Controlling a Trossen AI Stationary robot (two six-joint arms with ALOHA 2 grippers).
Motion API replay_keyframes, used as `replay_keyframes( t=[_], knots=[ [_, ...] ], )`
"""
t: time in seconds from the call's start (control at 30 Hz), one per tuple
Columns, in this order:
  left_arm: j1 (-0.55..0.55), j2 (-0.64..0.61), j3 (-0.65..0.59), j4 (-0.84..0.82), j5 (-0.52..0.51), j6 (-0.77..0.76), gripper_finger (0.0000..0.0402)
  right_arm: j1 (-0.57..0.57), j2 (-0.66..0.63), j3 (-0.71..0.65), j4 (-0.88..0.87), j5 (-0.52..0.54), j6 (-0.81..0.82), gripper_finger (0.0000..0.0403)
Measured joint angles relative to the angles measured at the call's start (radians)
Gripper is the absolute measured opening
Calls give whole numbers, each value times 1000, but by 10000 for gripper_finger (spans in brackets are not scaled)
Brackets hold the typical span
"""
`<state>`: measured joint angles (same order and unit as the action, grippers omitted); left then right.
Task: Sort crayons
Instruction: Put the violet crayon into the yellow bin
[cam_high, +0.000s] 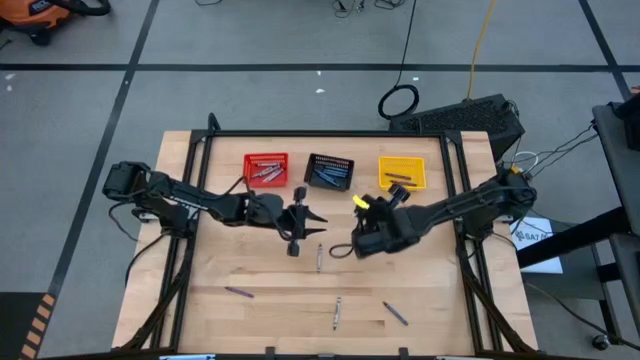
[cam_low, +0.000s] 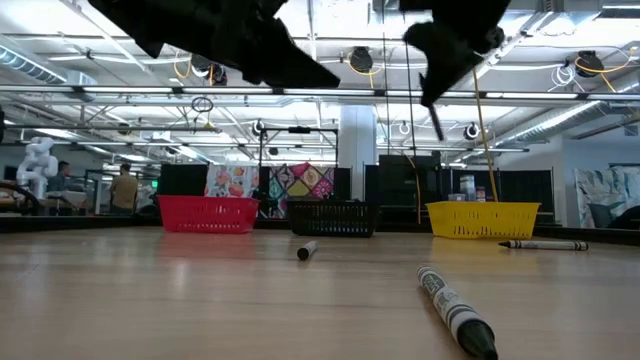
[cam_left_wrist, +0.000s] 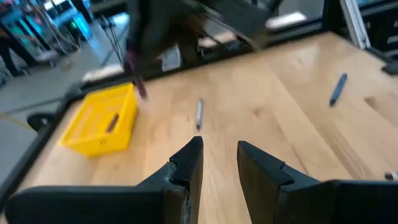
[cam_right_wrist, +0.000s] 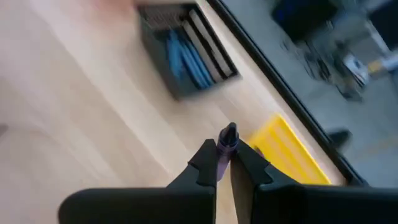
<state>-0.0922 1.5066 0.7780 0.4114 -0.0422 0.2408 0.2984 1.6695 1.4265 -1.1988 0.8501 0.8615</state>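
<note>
My right gripper (cam_high: 383, 204) hangs above the table just near of the black basket (cam_high: 329, 172) and yellow basket (cam_high: 402, 172), shut on a purple crayon (cam_right_wrist: 227, 138). My left gripper (cam_high: 299, 222) (cam_left_wrist: 217, 146) is open and empty above the table's middle, near of the red basket (cam_high: 266, 170). Loose crayons lie flat on the wood: a grey one (cam_high: 319, 257), a second grey one (cam_high: 338, 313), a blue one (cam_high: 395, 313) and a purple one (cam_high: 238, 292). The baskets hold sorted crayons. My right gripper pinches the purple crayon between its two fingers, and one end (cam_right_wrist: 229, 130) sticks out past the fingertips. The crayon runs along the fingers rather than across them. It slants downward below the gripper (cam_low: 436, 118), lifted clear of the table.
The three mesh baskets stand in a row along the far edge. Black frame rails (cam_high: 200, 190) run down both sides of the table. Bare wood lies between the loose crayons in the near half.
</note>
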Motion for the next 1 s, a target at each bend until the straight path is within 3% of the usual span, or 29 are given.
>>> replay_keyframes(
  t=[0.2,0.37,0.53,0.83,1.0],
  knots=[
    [0,0,0,-86,1,-63,101,-112,0,-7,-147,-51,-8,2],
    [0,0,-1,-133,2,-79,101,-233,0,-50,-156,-135,-104,2],
    [0,0,-1,-158,3,-79,101,-336,0,-99,-152,-149,-191,2],
    [0,0,-1,-163,3,-80,101,-478,0,-190,29,-231,-429,2],
    [0,0,-1,-167,3,-80,101,-548,0,-275,113,-278,-484,2]
  ],
)
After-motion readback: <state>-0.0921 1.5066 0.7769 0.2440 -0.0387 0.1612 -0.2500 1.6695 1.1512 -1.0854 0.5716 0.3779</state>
